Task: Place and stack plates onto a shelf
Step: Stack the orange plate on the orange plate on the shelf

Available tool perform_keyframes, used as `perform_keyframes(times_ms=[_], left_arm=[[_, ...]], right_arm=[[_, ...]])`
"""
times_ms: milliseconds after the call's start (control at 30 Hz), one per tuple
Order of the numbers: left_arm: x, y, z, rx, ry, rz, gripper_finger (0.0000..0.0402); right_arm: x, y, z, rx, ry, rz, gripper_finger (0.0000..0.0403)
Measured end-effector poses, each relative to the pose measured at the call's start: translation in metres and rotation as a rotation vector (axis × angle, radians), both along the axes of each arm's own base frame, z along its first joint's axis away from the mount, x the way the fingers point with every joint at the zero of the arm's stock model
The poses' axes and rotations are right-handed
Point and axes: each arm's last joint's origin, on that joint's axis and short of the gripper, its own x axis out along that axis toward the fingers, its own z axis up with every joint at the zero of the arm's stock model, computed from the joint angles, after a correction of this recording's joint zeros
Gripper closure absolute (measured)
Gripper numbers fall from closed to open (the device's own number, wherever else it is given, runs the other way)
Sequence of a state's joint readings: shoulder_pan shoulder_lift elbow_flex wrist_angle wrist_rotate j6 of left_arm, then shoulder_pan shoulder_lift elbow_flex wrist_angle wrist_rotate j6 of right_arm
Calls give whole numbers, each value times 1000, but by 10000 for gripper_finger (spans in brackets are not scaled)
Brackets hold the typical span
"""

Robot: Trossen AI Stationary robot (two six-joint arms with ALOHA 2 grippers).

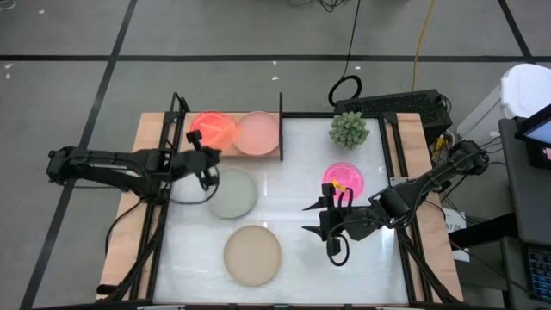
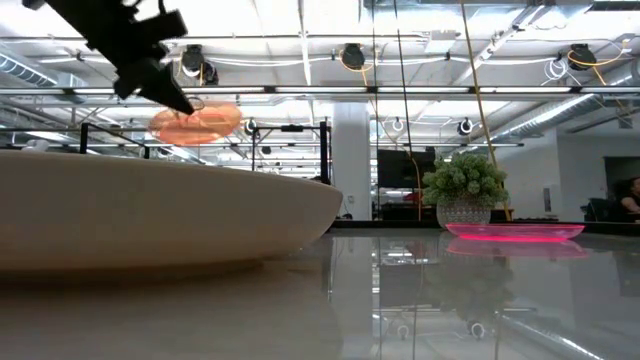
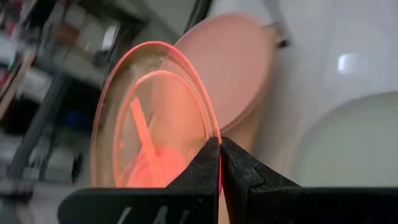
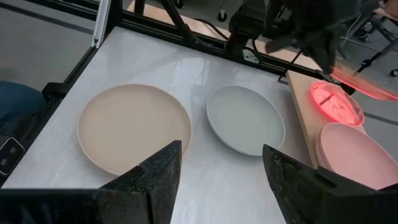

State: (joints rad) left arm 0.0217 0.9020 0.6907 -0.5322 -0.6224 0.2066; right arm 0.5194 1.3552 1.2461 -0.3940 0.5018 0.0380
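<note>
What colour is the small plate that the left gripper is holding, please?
Translucent neon orange plate, pinched at its rim by the left gripper; clearest in the left wrist view.

Orange plate (image 1: pixel 212 129) translucent neon, glowing rim. Pale pink plate (image 1: pixel 258 133) matte. Grey-green plate (image 1: pixel 232 193) matte. Beige plate (image 1: pixel 252 255) matte. Neon pink plate (image 1: pixel 343 179) translucent. Shelf (image 1: pixel 155 129) light wood, black uprights. Bench (image 1: pixel 293 267) glossy white. Plant (image 1: pixel 349 128) spiky green. Fingers (image 4: pixel 155 180) dark, textured.

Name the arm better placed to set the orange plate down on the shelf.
Left. The left gripper already pinches the orange plate by its rim, above the shelf beside the pale pink plate. The right gripper hangs open, empty, across the table.
</note>
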Motion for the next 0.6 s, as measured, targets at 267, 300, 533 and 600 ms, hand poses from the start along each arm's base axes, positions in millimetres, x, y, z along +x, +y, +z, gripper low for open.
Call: perform_keyframes(times_ms=[267, 300, 533, 600], left_arm=[[-7, 37, -4, -70, -7, 210, 396], [-8, 41, -5, -75, -3, 232, 396], [-7, 68, -19, -127, 61, 346, 394], [-5, 73, -24, -152, 87, 354, 391]], right_arm=[[0, 0, 0, -4, 0, 2, 197], [0, 0, 0, -4, 0, 2, 197], [0, 0, 0, -4, 0, 3, 197], [0, 0, 0, -4, 0, 3, 197]])
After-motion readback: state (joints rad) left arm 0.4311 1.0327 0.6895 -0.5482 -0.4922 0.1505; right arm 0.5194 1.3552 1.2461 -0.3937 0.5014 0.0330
